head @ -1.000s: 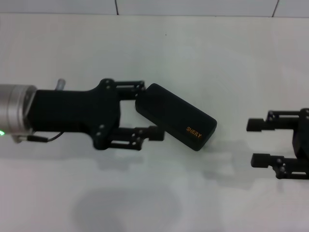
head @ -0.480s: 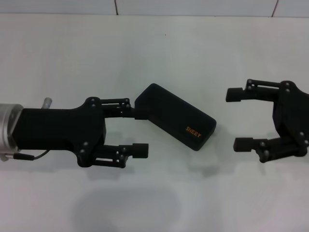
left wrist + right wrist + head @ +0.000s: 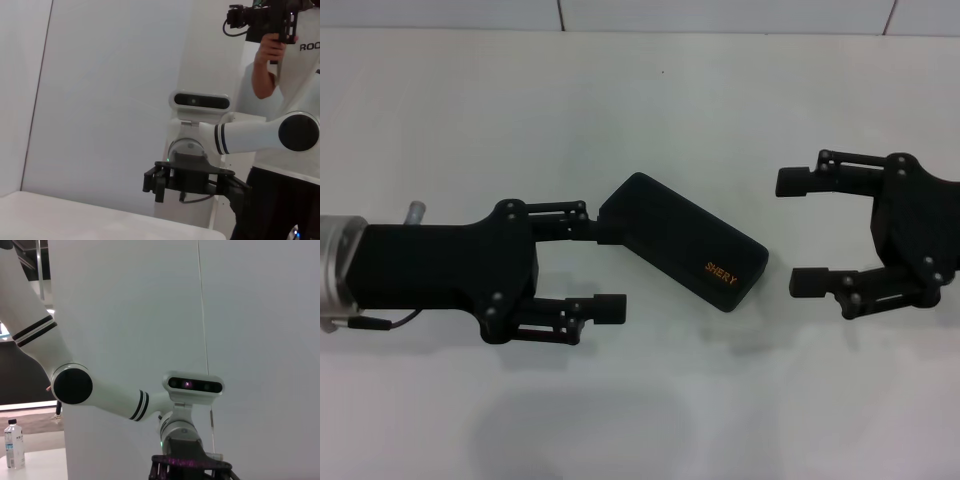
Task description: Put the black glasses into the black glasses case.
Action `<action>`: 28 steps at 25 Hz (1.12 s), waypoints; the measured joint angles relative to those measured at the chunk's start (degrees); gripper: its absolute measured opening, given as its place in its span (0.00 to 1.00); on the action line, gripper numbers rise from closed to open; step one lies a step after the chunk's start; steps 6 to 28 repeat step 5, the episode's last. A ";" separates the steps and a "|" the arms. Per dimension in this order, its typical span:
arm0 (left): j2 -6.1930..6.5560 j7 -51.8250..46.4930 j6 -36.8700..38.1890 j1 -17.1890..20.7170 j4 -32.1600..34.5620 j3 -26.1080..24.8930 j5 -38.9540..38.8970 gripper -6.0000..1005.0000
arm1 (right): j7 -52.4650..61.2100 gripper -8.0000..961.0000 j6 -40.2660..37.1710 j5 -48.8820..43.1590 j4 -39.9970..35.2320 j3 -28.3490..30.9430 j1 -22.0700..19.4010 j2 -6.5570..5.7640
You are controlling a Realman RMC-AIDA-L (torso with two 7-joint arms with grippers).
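The black glasses case [image 3: 682,241] lies closed and slanted on the white table [image 3: 650,110], its orange "SHERY" lettering toward its right end. The black glasses are out of view. My left gripper [image 3: 603,268] is open just left of the case. Its far fingertip [image 3: 582,231] is right at the case's left corner, and its near fingertip stands off the case. My right gripper [image 3: 798,232] is open a short way right of the case, with nothing between its fingers. The left wrist view shows the right arm's gripper [image 3: 190,182] farther off.
A tiled wall edge [image 3: 720,15] runs along the back of the table. In the left wrist view a person [image 3: 285,100] holding a camera stands behind the robot. A water bottle [image 3: 14,444] stands on another surface in the right wrist view.
My right gripper has come in from the right edge toward the case and a little farther back. My left gripper drew back left off the case's end. The case has not moved.
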 joint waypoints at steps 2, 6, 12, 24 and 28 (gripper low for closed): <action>-0.03 0.36 -0.04 0.03 0.00 -0.23 0.00 0.76 | -0.10 0.91 0.04 0.00 0.42 0.00 0.22 0.00; -0.07 0.85 -0.06 0.06 -0.01 -0.27 0.00 0.76 | -0.16 0.91 0.15 0.00 0.61 0.01 0.26 -0.03; -0.07 0.85 -0.06 0.06 -0.01 -0.27 0.00 0.76 | -0.16 0.91 0.15 0.00 0.61 0.01 0.26 -0.03; -0.07 0.85 -0.06 0.06 -0.01 -0.27 0.00 0.76 | -0.16 0.91 0.15 0.00 0.61 0.01 0.26 -0.03; -0.07 0.85 -0.06 0.06 -0.01 -0.27 0.00 0.76 | -0.16 0.91 0.15 0.00 0.61 0.01 0.26 -0.03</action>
